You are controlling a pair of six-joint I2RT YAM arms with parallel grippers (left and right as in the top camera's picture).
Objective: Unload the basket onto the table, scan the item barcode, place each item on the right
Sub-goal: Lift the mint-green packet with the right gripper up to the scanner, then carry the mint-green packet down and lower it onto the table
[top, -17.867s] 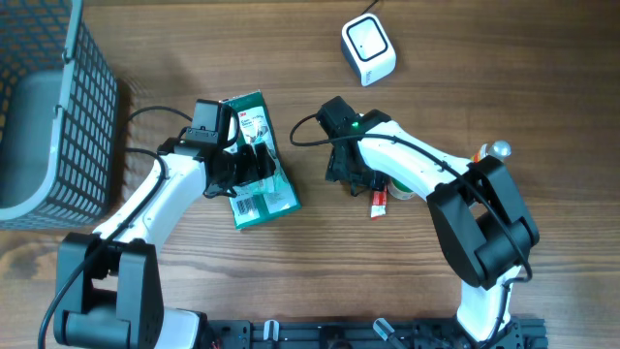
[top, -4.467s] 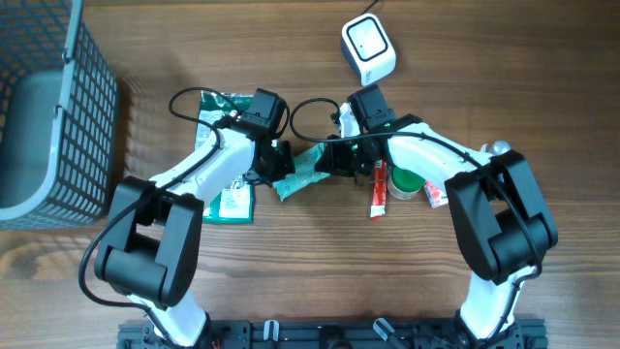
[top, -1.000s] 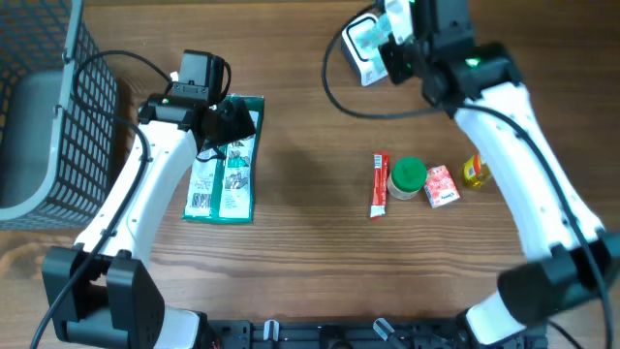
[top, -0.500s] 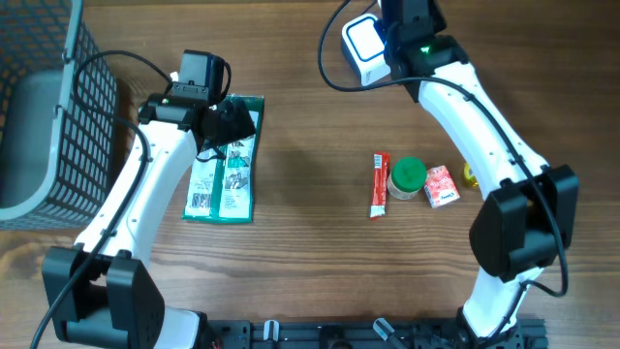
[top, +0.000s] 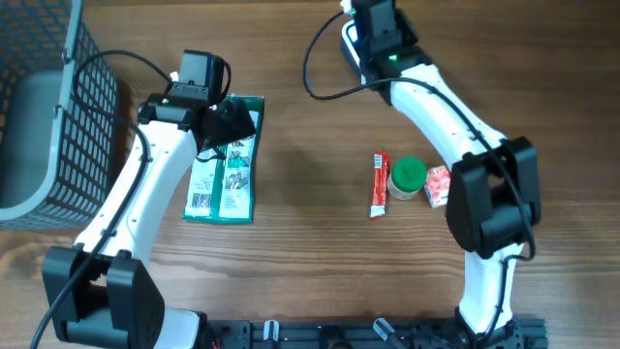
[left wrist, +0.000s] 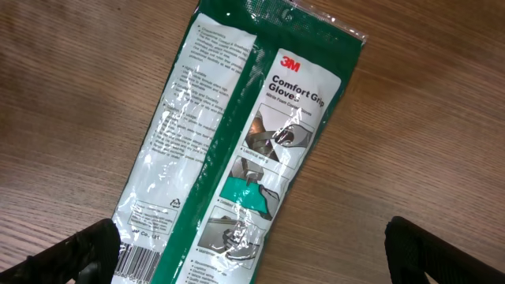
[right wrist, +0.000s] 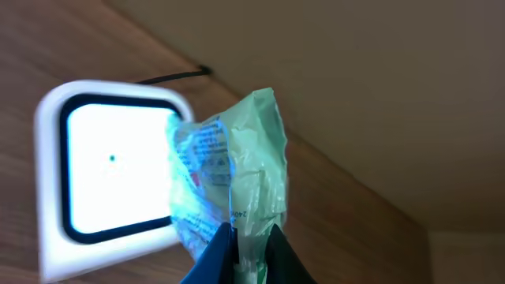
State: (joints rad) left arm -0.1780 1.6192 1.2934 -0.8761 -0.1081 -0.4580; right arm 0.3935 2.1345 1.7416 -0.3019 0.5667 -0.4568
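Wooden surface [top: 310,262] | right claw [right wrist: 246,241] pinched tight on a small green packet [right wrist: 229,166] | packet held up just in front of the white scanner [right wrist: 102,173], its window bright | left claw [left wrist: 256,256] spread wide, holding nothing, above the glove pack [left wrist: 237,134] lying flat

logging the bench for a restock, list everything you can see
wire basket: 1, grey, far left
gloves pack: 1, green and white, flat under left pincer
scanner: 1, white, table's far edge
small packet: 1, pale green, before scanner
sachet: 1, red, centre-right
jar: 1, green lid, beside sachet
carton: 1, red and white, right of jar
left pincer: 1, black, open above gloves pack
right pincer: 1, dark, shut on small packet
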